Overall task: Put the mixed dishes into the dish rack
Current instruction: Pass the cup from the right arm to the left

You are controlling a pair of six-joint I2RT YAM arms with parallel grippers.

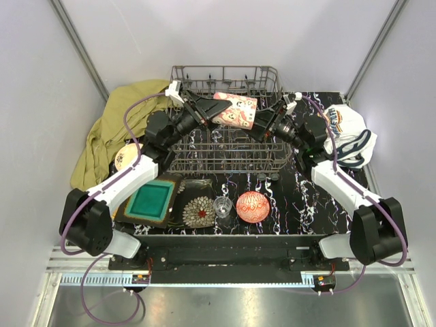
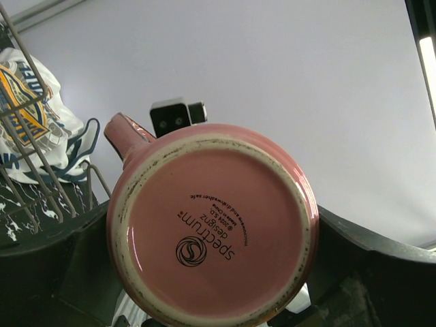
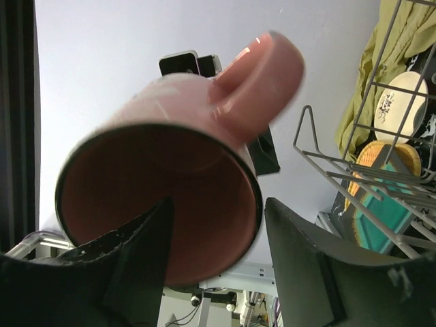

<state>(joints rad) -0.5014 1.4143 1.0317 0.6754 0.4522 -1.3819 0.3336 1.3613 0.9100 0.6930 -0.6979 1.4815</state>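
Pink ceramic cup [image 1: 235, 109] on its side in mid-air above the large grey wire dish rack [image 1: 225, 67], caught between both tools. Left gripper [image 1: 212, 111] pressed across the base, seemingly carrying the weight. Right gripper [image 1: 262, 122] spread, one finger inside the mouth, the other just clear of the outer wall. Judged a handover from right to left, nearly complete. Next: draw the right finger straight out of the mouth without nudging the rim, then lower the cup mouth-down among the upright tines. Plenty of free rack floor beneath, with the raised far wall near behind. Teal square plate [image 1: 150, 199], red patterned bowl [image 1: 252, 206] and clear glass [image 1: 222, 206] waiting along the near table edge.
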